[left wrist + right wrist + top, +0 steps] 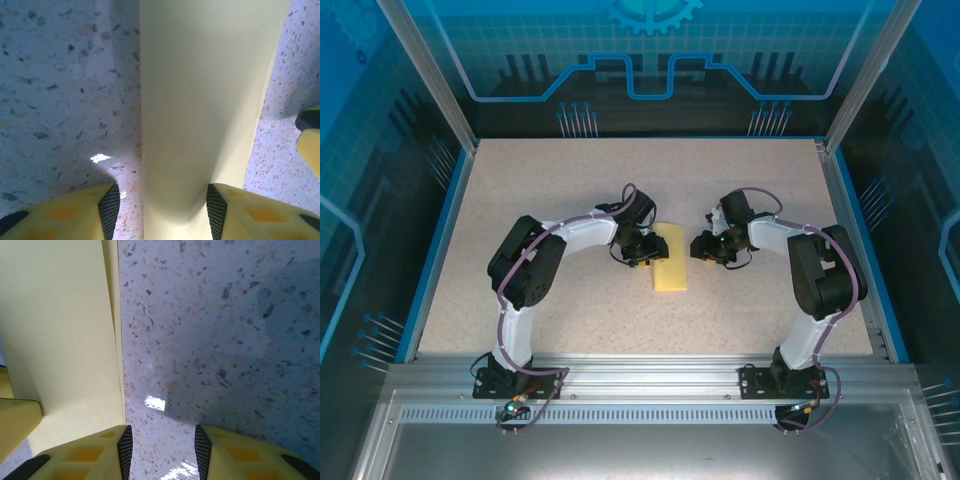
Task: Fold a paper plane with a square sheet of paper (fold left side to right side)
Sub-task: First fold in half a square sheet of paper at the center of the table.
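The square sheet of paper (670, 262) lies at the middle of the bench (570, 180) in the overhead view, between the two arms. It is no flat square: it reads as a narrow upright rectangle. In the right wrist view its right-hand edge shows two layers lying one just inside the other, so the left-to-right fold looks made.

The left pincer (642, 250) sits at the paper's left edge. In its own view the fingers stand spread, with the strip running up the frame between them. The fold there looks rounded and puffed rather than pressed flat, though I cannot tell whether the pads touch it.

The right pincer (705, 250) is just beside the paper's right edge, fingers spread over bare bench and holding nothing.

By my judgement only the first half-fold is in place. Sharpening that crease looks due, and every pointed nose or wing fold is not yet done.
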Controlling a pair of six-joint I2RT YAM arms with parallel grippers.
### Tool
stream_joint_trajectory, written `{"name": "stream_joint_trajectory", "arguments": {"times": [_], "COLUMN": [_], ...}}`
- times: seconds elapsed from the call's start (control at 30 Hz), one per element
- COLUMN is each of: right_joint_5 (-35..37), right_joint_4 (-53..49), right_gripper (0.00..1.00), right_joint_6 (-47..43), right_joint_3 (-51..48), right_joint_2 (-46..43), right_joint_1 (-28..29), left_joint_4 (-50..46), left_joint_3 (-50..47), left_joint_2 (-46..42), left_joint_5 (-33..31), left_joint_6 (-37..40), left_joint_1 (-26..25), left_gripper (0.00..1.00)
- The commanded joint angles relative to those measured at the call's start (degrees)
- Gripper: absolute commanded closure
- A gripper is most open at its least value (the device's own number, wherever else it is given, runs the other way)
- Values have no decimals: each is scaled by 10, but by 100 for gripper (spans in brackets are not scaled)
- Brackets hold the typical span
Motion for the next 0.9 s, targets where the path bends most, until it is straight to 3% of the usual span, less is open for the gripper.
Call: {"name": "stream_joint_trajectory", "arguments": {"times": [0.0, 0.63, 0.87], "right_joint_5": [-29, -42, -63], "right_joint_4": [3, -1, 9], "right_gripper": [60, 61, 66], "right_joint_6": [4, 10, 17], "right_joint_3": [-7, -5, -4], "right_joint_2": [-12, -38, -27], "right_joint_1": [-4, -3, 5], "left_joint_4": [-2, -14, -14], "left_joint_3": [10, 17, 18], "left_joint_2": [36, 48, 47], "left_joint_5": [3, 3, 1], "left_joint_6": [15, 24, 23], "left_joint_1": [-21, -26, -27], "left_gripper": [46, 44, 44]}}
